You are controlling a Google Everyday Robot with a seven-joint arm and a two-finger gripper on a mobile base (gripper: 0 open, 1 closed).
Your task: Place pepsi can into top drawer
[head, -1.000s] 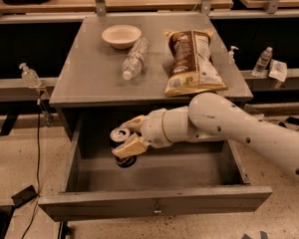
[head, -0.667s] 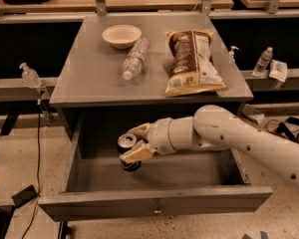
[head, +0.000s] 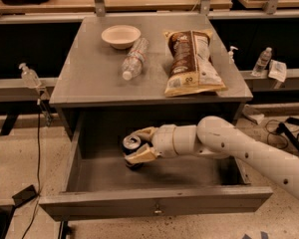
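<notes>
In the one camera view we see the white arm (head: 239,146) reaching in from the lower right of the frame. Its claw (head: 138,144) is low in the middle, inside the open top drawer (head: 214,197). The claw's two tan fingers (head: 141,156) are closed around the pepsi can (head: 131,142), one above it and one below. The can is tilted (its silver top faces up and toward us) and is held over the left half of the drawer's well. Its dark lower end is close to the drawer floor, though we cannot tell whether it touches. The drawer is pulled out toward the bottom of the frame, with its small knob (head: 158,211) at the centre of the front panel. Above, on the desk (head: 84,83), a pale bowl (head: 120,36) stands toward the upper left, a clear water bottle (head: 135,59) lies just beside it, and a brown chip bag (head: 192,61) lies to the right.
</notes>
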